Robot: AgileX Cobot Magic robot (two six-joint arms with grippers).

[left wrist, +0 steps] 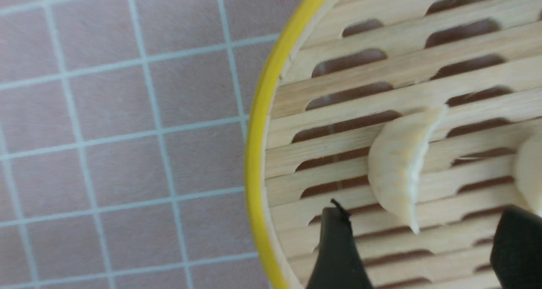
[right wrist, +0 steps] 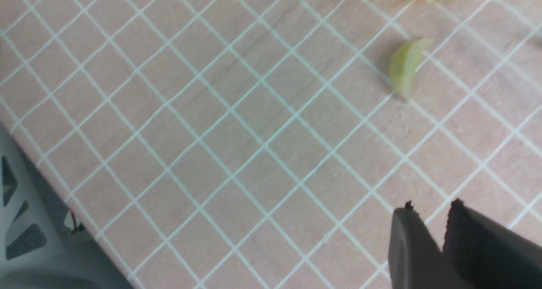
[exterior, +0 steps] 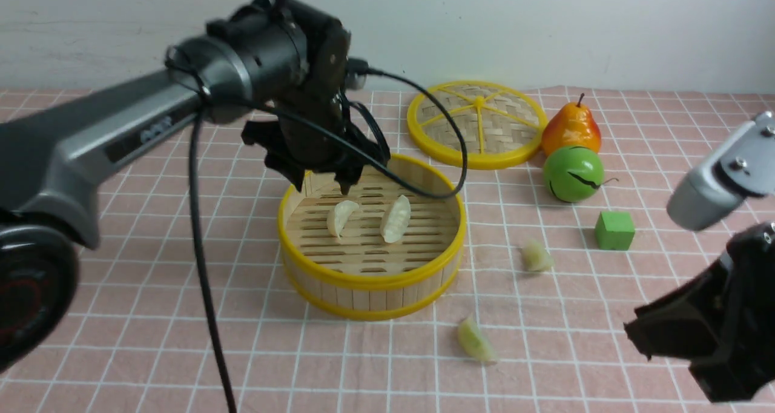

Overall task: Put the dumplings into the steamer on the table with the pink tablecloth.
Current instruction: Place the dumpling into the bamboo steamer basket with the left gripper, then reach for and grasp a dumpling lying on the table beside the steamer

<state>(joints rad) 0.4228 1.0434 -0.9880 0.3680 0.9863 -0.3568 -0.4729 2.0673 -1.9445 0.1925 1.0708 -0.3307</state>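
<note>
The steamer point(exterior: 424, 274) stands mid-table on the pink tablecloth point(exterior: 151, 292). Two pale dumplings point(exterior: 342, 217) point(exterior: 395, 218) lie on its slatted floor. Two more dumplings rest on the cloth to its right point(exterior: 536, 257) and in front point(exterior: 477, 340). My left gripper point(exterior: 324, 183) hovers over the steamer's back left, open and empty. In the left wrist view a dumpling point(left wrist: 398, 166) lies loose on the slats just beyond that gripper point(left wrist: 423, 225). My right gripper point(exterior: 663, 355) hangs high at the front right. Its tips point(right wrist: 432, 206) stand a narrow gap apart, empty, well short of a dumpling point(right wrist: 406, 66).
A flat woven lid point(exterior: 478, 122) lies behind the steamer. To the right are a pear point(exterior: 571, 128), a green round fruit point(exterior: 573, 174) and a green cube point(exterior: 614, 230). The left arm's cable point(exterior: 206, 267) hangs down over the cloth. The table's front edge point(right wrist: 84, 221) shows in the right wrist view.
</note>
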